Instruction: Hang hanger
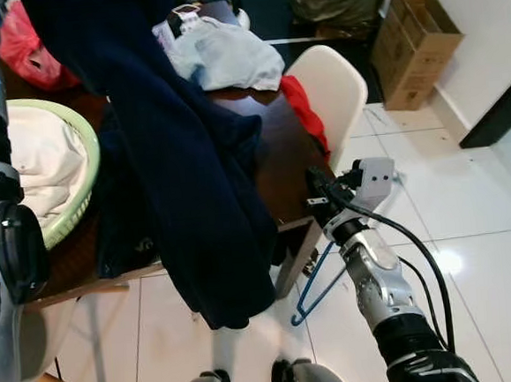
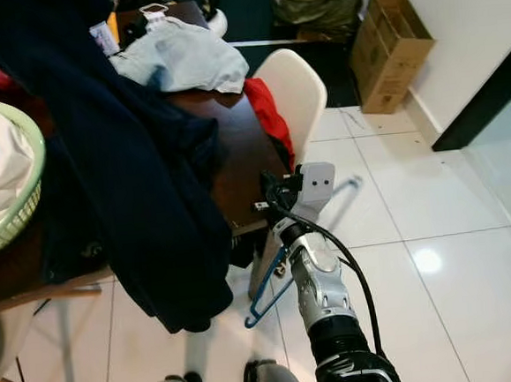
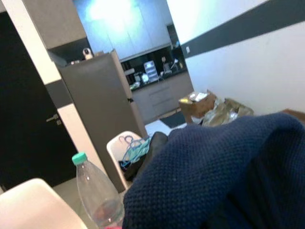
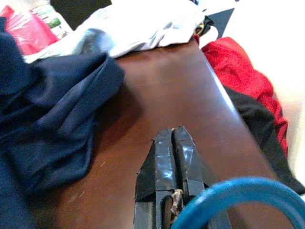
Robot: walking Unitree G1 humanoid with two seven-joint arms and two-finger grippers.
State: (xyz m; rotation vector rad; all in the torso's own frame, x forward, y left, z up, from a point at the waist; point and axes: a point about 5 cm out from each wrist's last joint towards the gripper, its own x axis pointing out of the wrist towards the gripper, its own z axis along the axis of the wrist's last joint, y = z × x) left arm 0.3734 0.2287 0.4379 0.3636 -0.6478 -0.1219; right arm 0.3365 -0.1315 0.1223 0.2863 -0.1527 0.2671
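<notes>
Honestly barely started: the right gripper (image 4: 177, 143), fingers pinched together, had the blue hanger (image 1: 315, 291) low centre-frame by the table (image 4: 176, 90), nothing hung, left gripper's fingers unclear.

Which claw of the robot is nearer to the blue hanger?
Right. The right claw is shut on the blue hanger; the left arm is raised across the table, under the navy garment.

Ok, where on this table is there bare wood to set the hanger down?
Bare wood lies on the table ahead of the right gripper, bordered by the navy garment, the pale blue cloth and the red cloth at the edge. The side by the green basket is crowded.
</notes>
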